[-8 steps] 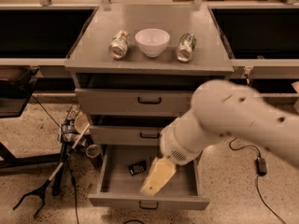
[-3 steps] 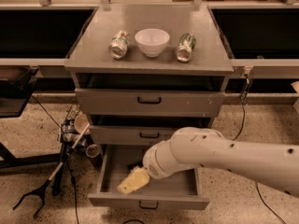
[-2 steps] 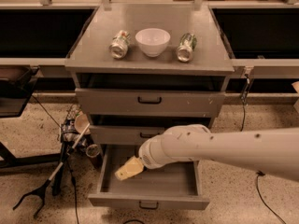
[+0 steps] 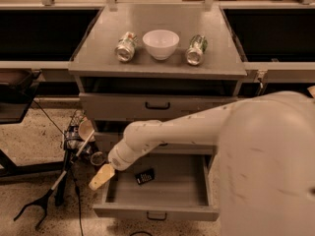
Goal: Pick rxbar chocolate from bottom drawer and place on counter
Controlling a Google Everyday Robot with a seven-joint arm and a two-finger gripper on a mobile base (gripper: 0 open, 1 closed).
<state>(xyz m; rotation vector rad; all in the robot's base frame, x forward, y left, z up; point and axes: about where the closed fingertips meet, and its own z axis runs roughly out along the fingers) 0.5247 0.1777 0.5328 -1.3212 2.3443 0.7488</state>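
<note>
You are looking at a dim indoor scene with a warm, yellowish cast. Light falls from above. The counter (image 4: 157,16) is grey and is evenly lit. On it, the white bowl (image 4: 161,44), the left can (image 4: 126,46) and the right can (image 4: 196,49) show small glints and cast short, soft shadows. The recess under the counter's overhang is in deep shadow, and the bays on either side are almost black. The bottom drawer (image 4: 172,191) is dull and shaded, so the rxbar chocolate (image 4: 144,176) reads only as a dark patch. The pale tan gripper (image 4: 102,177) hangs at the drawer's left edge, standing out against the darker floor (image 4: 34,132). The arm (image 4: 162,134) fills the lower right as a pale, flat mass.
</note>
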